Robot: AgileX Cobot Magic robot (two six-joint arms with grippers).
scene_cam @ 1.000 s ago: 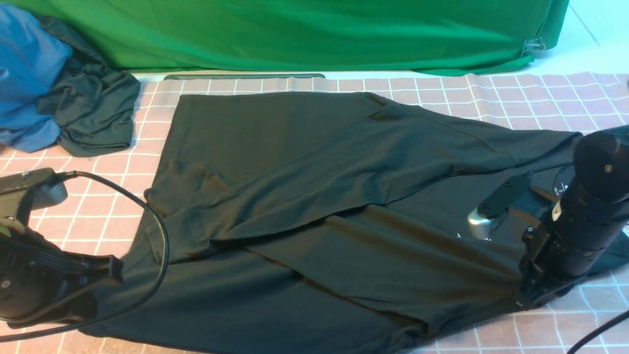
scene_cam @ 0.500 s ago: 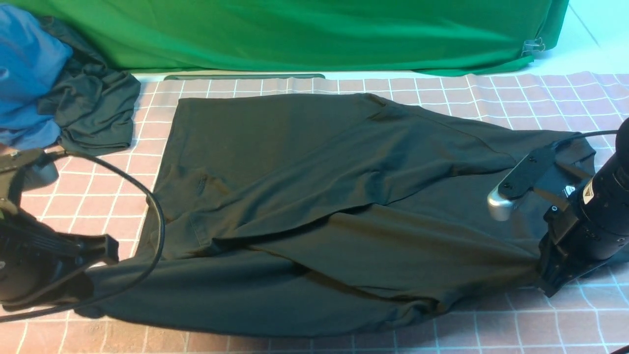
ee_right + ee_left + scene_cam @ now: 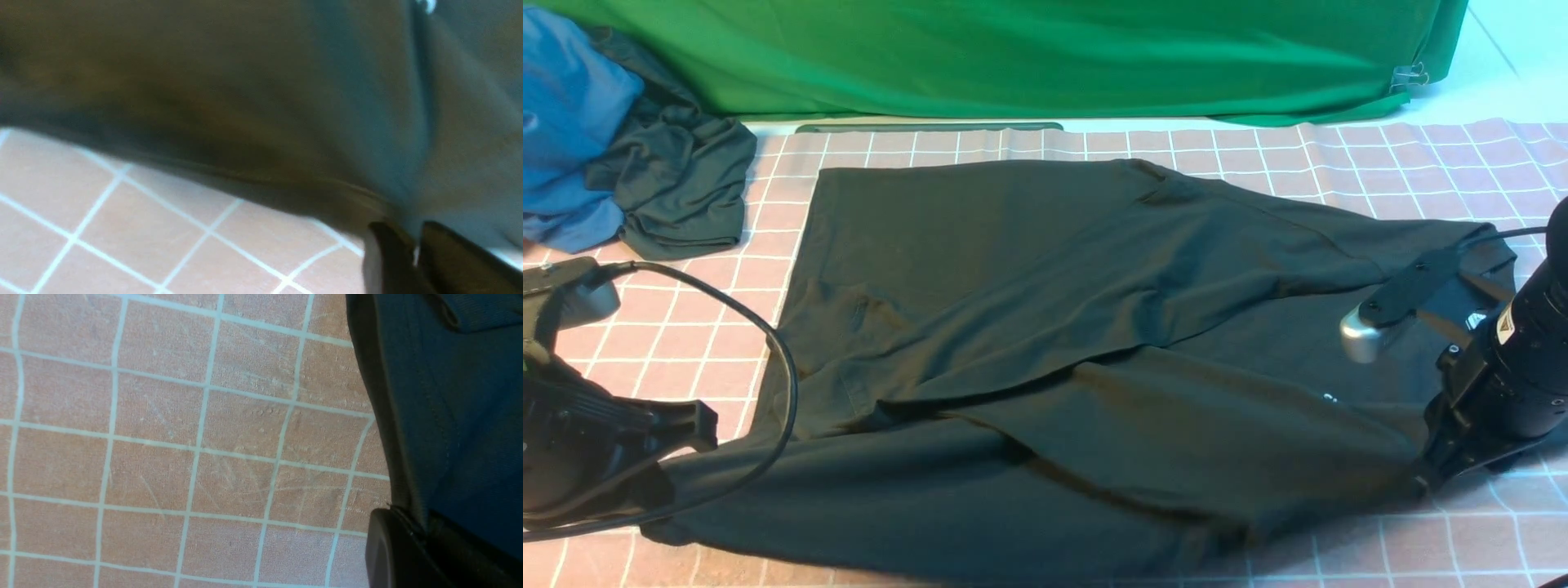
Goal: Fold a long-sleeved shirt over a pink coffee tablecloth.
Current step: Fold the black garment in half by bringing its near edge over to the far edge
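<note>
The long-sleeved shirt (image 3: 1029,327) is black and lies spread across the pink coffee tablecloth (image 3: 1421,163), with one sleeve folded diagonally over the body. At the near left, my left gripper (image 3: 662,482) is shut on the shirt's corner. The left wrist view shows the shirt's hem (image 3: 457,396) running into that gripper (image 3: 412,522) above the tablecloth (image 3: 163,457). My right gripper (image 3: 1421,482) sits at the near right corner. In the right wrist view its fingers (image 3: 414,241) stand slightly apart with a slit of light between them. The shirt's edge (image 3: 245,81) meets their tips over the tablecloth (image 3: 122,228).
A blue garment (image 3: 564,122) and a smaller dark grey-green garment (image 3: 678,188) are heaped at the far left. A plain green cloth (image 3: 1054,57) hangs along the back, with a metal clip (image 3: 1409,77) at its right end. A black cable (image 3: 768,343) loops from the left arm over the shirt's edge.
The right arm has swung to the right and the left arm has barely moved. The near hem has since sunk lower. The right fingers have parted a little.
</note>
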